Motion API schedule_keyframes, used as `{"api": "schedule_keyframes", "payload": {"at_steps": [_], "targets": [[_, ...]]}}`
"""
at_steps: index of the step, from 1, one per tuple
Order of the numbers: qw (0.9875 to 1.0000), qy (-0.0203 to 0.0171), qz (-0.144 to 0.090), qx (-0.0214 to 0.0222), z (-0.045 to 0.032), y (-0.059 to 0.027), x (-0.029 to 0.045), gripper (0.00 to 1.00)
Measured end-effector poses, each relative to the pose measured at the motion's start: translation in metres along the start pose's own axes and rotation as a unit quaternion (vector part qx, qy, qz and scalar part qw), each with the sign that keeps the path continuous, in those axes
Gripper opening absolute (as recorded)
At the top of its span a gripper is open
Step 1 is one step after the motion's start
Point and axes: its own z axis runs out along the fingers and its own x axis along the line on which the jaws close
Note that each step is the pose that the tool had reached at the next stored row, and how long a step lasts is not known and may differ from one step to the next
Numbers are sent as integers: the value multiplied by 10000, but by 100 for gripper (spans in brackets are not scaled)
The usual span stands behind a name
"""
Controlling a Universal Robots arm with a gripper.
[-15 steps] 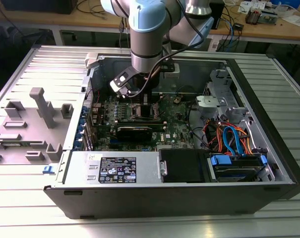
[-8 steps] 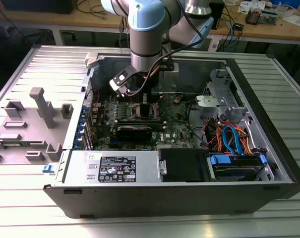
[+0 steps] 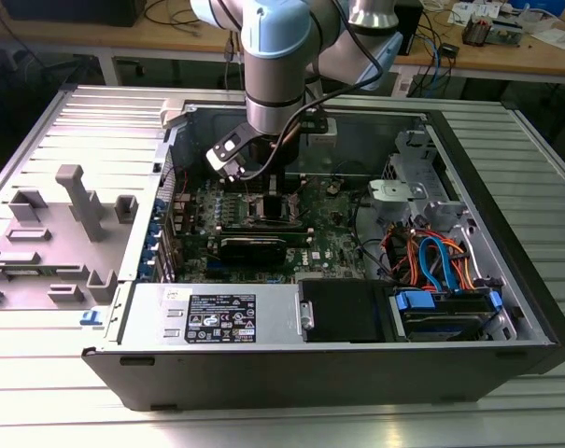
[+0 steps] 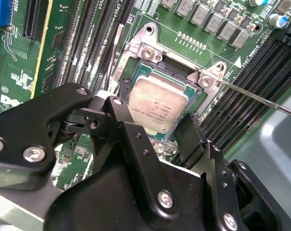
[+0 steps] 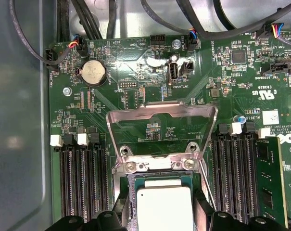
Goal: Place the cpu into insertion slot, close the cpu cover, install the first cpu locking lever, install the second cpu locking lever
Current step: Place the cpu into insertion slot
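Ribbed metal table point(image 3: 39, 392) carries an open computer case point(image 3: 506, 280), and the arm point(image 3: 277, 56) reaches down into it over the motherboard point(image 3: 333, 233).

First step looks done. The cpu point(image 4: 159, 98) lies flat in the insertion slot point(image 4: 176, 67), with its silver top facing up. The gripper point(image 4: 152, 113) hangs just above it. Its fingers point(image 4: 131, 134) stand apart, one on each side of the chip, and I judge that it has let go, because a narrow gap shows between each finger and the chip's edge.

Three steps are left. The cpu cover point(image 5: 162, 109) is not yet closed: it stands raised on its hinge, and the green board is visible through its window. One thin locking lever point(image 4: 260, 98) points away from the socket, not latched. I cannot make out the second lever surely.

The first wrist view gives the raised cover and its hinge screws. The second wrist view gives the black fingers from the side and the free lever rod. The exterior view gives the whole case, with a power supply point(image 3: 217, 317) at its near wall.
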Motion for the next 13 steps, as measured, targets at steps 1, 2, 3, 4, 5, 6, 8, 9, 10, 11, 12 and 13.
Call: {"api": "schedule_keyframes", "payload": {"at_steps": [1, 2, 3, 4, 5, 6, 8, 9, 10, 11, 12, 13], "targets": [[10000, -7, 0, 0, -5, 0, 0, 62], [10000, -11, 0, 0, -11, 0, -1, 62], [10000, -13, 0, 1, -18, 0, -1, 62], [10000, -14, 0, 1, -18, -1, -2, 62], [10000, -14, 0, 1, -18, 0, -1, 62], [10000, -15, 0, 1, -19, 0, -1, 62], [10000, -15, 0, 1, -19, 0, -1, 62], [10000, -15, 0, 1, -19, 0, -1, 62], [10000, -15, -3, 1, -19, 0, -1, 62], [10000, -15, -12, 1, -19, 0, -2, 62], [10000, -15, -32, 1, -19, 0, -1, 62], [10000, -13, -54, 1, -19, 0, -2, 62]]}}
